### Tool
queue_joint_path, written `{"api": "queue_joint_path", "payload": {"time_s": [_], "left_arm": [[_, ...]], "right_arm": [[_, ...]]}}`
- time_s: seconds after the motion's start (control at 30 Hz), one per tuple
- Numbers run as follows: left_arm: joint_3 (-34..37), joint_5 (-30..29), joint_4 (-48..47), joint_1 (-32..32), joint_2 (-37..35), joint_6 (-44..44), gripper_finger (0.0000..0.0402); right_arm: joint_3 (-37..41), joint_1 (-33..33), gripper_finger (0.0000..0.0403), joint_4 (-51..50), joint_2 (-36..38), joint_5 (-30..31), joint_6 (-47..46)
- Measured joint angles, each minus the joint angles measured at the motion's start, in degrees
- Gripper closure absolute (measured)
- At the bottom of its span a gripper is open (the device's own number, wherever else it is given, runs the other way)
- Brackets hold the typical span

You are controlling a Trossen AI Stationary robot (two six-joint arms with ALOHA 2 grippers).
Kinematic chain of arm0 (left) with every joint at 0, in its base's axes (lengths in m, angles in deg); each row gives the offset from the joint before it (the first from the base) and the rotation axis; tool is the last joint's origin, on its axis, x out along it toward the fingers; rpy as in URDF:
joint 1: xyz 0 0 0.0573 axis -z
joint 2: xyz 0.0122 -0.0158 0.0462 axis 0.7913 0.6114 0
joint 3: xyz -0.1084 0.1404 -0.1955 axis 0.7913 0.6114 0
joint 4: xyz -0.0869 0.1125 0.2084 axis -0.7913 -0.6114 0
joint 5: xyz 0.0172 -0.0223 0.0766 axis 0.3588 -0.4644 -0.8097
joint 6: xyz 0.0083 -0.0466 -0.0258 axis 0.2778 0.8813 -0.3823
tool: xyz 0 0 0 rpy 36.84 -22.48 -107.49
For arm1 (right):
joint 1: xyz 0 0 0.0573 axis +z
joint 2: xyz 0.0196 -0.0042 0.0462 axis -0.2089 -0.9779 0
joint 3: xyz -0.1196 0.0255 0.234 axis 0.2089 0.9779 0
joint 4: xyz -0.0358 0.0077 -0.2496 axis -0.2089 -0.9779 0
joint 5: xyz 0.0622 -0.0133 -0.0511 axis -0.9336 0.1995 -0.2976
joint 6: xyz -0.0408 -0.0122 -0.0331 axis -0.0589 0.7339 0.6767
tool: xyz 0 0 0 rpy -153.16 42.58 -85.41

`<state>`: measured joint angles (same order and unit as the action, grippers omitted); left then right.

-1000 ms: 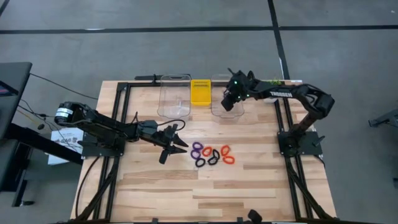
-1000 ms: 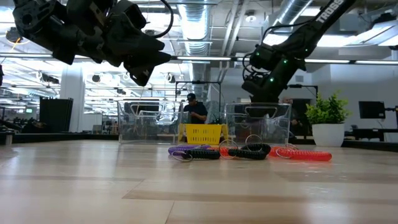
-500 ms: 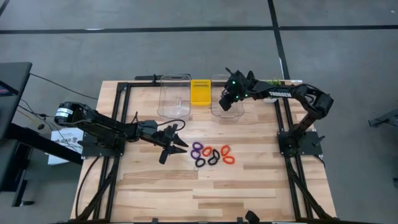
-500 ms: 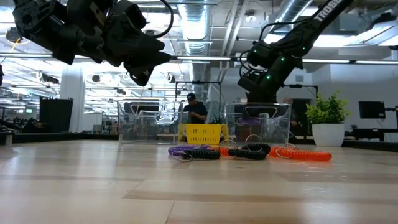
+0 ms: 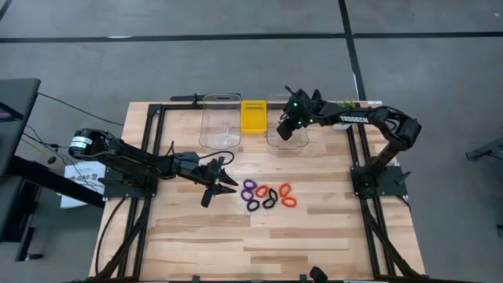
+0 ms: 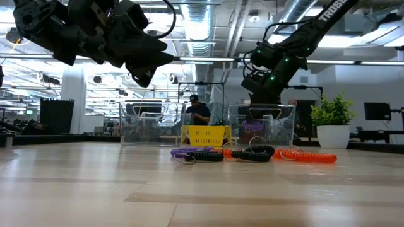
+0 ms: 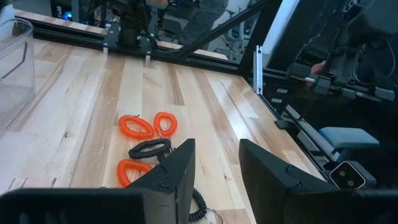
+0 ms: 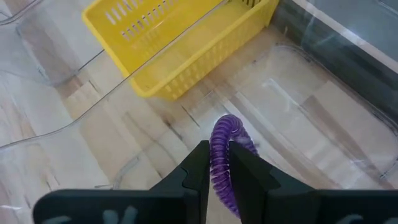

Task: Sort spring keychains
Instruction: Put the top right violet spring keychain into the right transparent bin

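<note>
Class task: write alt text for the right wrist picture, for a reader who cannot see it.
The right pincer grips a purple spring keychain above a clear bin. A yellow basket stands beside that bin on the wooden table, and the edge of a second clear bin shows on the basket's other side.

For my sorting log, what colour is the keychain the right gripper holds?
Purple spring keychain, clearest in the right wrist view.
</note>
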<state>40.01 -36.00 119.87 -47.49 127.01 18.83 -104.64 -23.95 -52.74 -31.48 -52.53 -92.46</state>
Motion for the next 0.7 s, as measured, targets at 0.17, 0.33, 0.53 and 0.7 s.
{"api": "queue_joint_path", "payload": {"time_s": [0.17, 0.33, 0.53, 0.7], "left_arm": [[0.0, 0.0, 0.0, 0.0, 0.0, 0.0, 0.0279], [0.0, 0.0, 0.0, 0.0, 0.0, 0.0, 0.0279], [0.0, 0.0, 0.0, 0.0, 0.0, 0.0, 0.0279], [0.0, 0.0, 0.0, 0.0, 0.0, 0.0, 0.0279]], "right_arm": [[0.0, 0.0, 0.0351, 0.0, 0.0, 0.0, 0.0], [0.0, 0.0, 0.0351, 0.0, 0.0, 0.0, 0.0], [0.0, 0.0, 0.0351, -0.2, 0.0, 0.0, -0.1], [0.0, 0.0, 0.0351, -1.2, 0.0, 0.0, -0.1]]}}
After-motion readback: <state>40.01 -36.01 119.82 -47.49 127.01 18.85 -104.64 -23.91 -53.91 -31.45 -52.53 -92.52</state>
